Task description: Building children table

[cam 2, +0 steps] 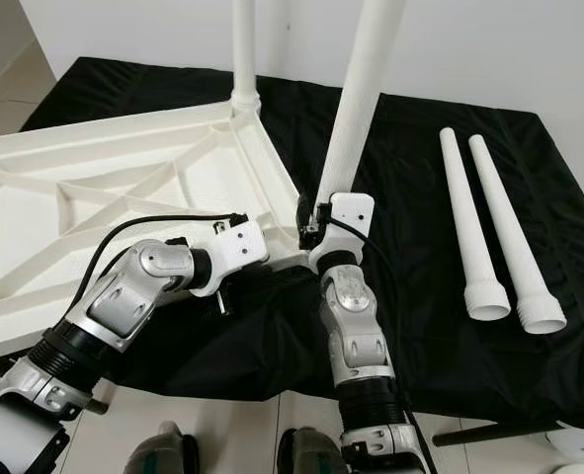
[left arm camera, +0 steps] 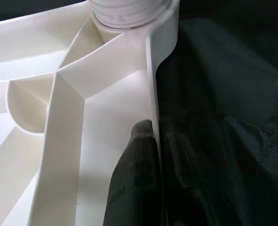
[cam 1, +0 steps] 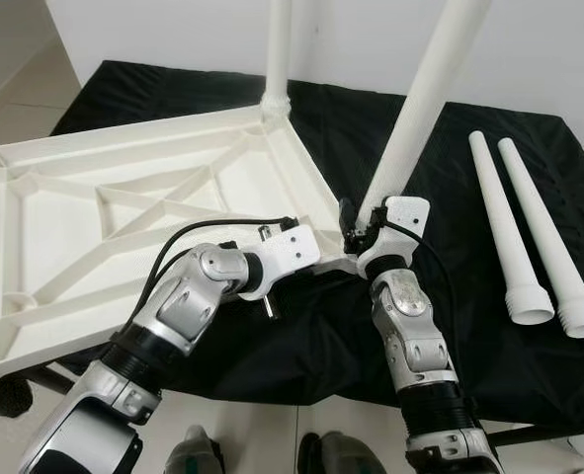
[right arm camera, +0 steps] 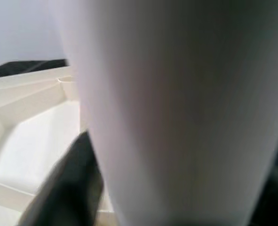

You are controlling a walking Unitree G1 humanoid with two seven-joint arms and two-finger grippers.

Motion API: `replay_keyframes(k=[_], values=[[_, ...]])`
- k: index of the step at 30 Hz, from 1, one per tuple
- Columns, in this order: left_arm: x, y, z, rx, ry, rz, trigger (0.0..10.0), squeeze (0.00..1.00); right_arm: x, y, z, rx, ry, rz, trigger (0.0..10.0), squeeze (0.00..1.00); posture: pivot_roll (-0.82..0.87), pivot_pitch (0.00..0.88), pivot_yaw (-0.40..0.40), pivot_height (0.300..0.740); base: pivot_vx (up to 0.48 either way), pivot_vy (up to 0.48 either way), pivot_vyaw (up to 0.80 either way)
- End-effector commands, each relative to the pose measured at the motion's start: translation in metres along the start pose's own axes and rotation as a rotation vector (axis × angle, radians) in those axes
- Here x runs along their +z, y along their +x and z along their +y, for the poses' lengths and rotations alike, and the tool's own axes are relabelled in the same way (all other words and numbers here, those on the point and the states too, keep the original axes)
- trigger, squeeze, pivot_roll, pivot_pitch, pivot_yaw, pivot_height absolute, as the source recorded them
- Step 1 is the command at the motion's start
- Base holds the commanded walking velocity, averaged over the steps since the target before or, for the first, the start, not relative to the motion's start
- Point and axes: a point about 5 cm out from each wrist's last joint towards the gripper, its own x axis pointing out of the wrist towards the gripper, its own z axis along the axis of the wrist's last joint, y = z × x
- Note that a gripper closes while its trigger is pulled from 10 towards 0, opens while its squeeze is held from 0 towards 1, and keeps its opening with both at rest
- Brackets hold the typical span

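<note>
The left gripper is closed on the side rim of an upturned white plastic tabletop, one black finger pressed against the inner face of the thin rim wall and the other on the outer side, over the black cloth. The right gripper grips the lower end of a white table leg; its fingers close around the leg near the tabletop's near right corner, and in the right wrist view the leg looms large and blurred with one dark finger beside it. This leg leans up and away to the right, its foot at the corner of the tabletop; whether it is seated in a socket cannot be told. A second white leg stands upright in the socket at the tabletop's far corner. The tabletop lies underside up, showing its ribs and diagonal braces, partly on the cloth and partly overhanging to the robot's left. Two more loose white legs lie side by side on the cloth well to the right, flared ends toward the robot. Both silver arms reach forward from the bottom of the eye views, the left one bent inward toward the tabletop's near edge. The cloth covers a low surface against a white wall.
</note>
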Motion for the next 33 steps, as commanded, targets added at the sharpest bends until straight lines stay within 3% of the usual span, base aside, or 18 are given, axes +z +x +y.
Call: replay_keyframes(k=[1,10,11,19,20,21,25,33], values=[[0.014,0.002,-0.004,0.003,0.039,-0.064,10.0,0.00,0.001,-0.002,-0.003,0.005,0.010,-0.002,10.0,1.00,-0.01,0.028,-0.063,0.740,0.000,0.000,0.00],[0.013,0.003,-0.004,0.010,0.036,-0.063,10.0,0.00,0.011,-0.003,-0.017,0.112,0.012,-0.055,10.0,1.00,-0.01,0.019,-0.066,0.740,0.000,0.000,0.00],[0.013,0.003,-0.005,0.009,0.037,-0.062,10.0,0.00,0.012,-0.003,-0.022,0.158,0.005,-0.058,10.0,0.00,-0.01,0.018,-0.066,0.740,0.000,0.000,0.00],[0.013,0.004,-0.005,0.010,0.039,-0.058,10.0,0.00,0.013,-0.005,-0.035,0.288,-0.023,-0.042,10.0,0.00,-0.01,0.011,-0.066,0.740,0.000,0.000,0.00],[0.012,0.004,-0.005,0.011,0.039,-0.055,10.0,0.00,0.012,-0.007,-0.038,0.388,-0.026,-0.016,10.0,0.00,-0.01,0.007,-0.064,0.740,0.000,0.000,0.00],[0.012,0.004,-0.005,0.011,0.039,-0.055,10.0,0.00,0.012,-0.007,-0.038,0.388,-0.026,-0.016,10.0,0.00,-0.01,0.007,-0.064,0.740,0.000,0.000,0.00],[0.012,0.004,-0.005,0.014,0.039,-0.049,10.0,0.00,0.008,-0.012,-0.050,0.618,-0.050,0.055,10.0,0.00,-0.01,0.007,-0.062,0.740,0.000,0.000,0.00],[0.012,0.005,-0.005,0.015,0.038,-0.047,10.0,0.00,0.007,-0.001,-0.070,0.688,-0.083,0.116,10.0,0.00,-0.01,0.007,-0.057,0.740,0.000,0.000,0.00]])
